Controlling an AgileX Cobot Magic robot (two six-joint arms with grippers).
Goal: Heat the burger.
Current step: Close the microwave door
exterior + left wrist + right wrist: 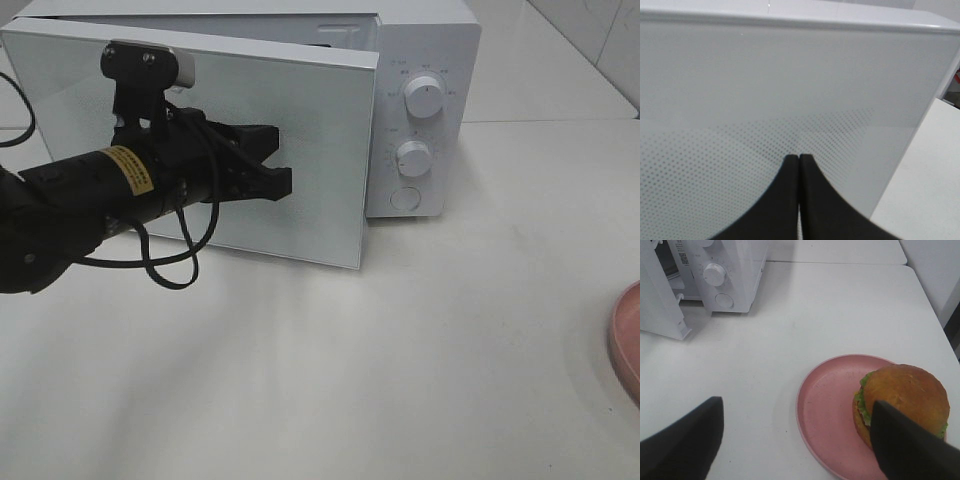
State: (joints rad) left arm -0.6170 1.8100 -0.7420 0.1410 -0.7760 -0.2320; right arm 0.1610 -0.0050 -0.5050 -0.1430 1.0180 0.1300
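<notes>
The burger point(905, 395), with a golden-brown bun and green lettuce, sits on a pink plate point(827, 412) in the right wrist view. My right gripper point(796, 402) is open above the plate, and one dark finger point(905, 445) covers the burger's near side. The white microwave point(425, 60) stands at the back with its door point(320, 150) swung partly open. My left gripper point(283, 158) is shut, its fingertips point(798, 159) against the door's outer face. The burger is out of sight in the high view.
Two dials point(424, 97) point(413, 157) and a round button point(404, 197) sit on the microwave's control panel. Only the plate's rim point(625, 340) shows at the right edge of the high view. A black cable point(170, 265) loops under the left arm.
</notes>
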